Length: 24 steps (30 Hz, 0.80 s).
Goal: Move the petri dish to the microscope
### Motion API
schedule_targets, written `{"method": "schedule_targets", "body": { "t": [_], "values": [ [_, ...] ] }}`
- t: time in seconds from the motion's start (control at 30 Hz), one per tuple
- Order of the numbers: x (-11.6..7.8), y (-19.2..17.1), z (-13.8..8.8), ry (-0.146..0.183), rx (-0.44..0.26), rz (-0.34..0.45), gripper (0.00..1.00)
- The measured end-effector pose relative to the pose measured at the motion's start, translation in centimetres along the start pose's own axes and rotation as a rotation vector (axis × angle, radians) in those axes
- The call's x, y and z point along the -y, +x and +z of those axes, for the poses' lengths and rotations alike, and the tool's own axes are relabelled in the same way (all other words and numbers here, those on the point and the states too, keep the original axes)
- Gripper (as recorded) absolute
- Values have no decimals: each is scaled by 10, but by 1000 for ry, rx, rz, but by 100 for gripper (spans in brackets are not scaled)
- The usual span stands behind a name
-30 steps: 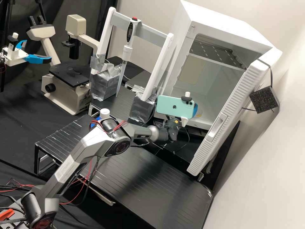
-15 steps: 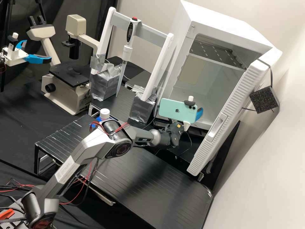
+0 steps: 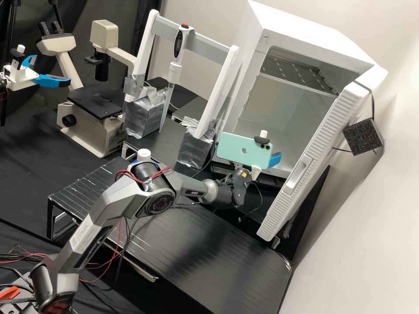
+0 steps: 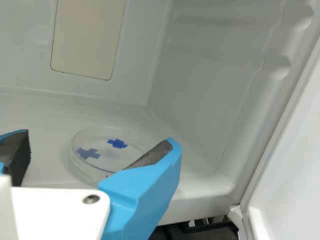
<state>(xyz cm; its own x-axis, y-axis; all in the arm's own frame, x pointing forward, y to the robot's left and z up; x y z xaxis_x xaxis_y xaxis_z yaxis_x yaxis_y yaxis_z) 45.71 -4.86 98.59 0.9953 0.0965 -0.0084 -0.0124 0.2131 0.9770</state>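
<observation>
Over at the left is the beige microscope (image 3: 94,126), its flat black stage (image 3: 96,103) under an overhanging head. Next comes a white-capped bottle (image 3: 143,155) behind the arm's elbow, then a pipette (image 3: 174,69) hanging upright in a white frame (image 3: 223,83). Right of that, the gripper (image 3: 275,159) is at the mouth of a white cabinet (image 3: 321,32), a mint-green phone (image 3: 238,150) mounted by it. Its fingers (image 4: 150,185) are spread wide, and past the gap the clear petri dish (image 4: 107,159) lies flat on the cabinet's floor. Farthest right, the ribbed door (image 3: 314,161) stands open.
</observation>
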Motion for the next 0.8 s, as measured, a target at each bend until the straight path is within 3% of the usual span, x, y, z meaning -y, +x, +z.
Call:
{"method": "schedule_targets", "body": {
  "t": [0.43,0.63,0.8],
  "values": [
    [-13,4,10,-35,-6,28,100],
    [-10,11,18,-34,-7,33,100],
    [-5,19,27,-28,33,29,100]
  ]
}}
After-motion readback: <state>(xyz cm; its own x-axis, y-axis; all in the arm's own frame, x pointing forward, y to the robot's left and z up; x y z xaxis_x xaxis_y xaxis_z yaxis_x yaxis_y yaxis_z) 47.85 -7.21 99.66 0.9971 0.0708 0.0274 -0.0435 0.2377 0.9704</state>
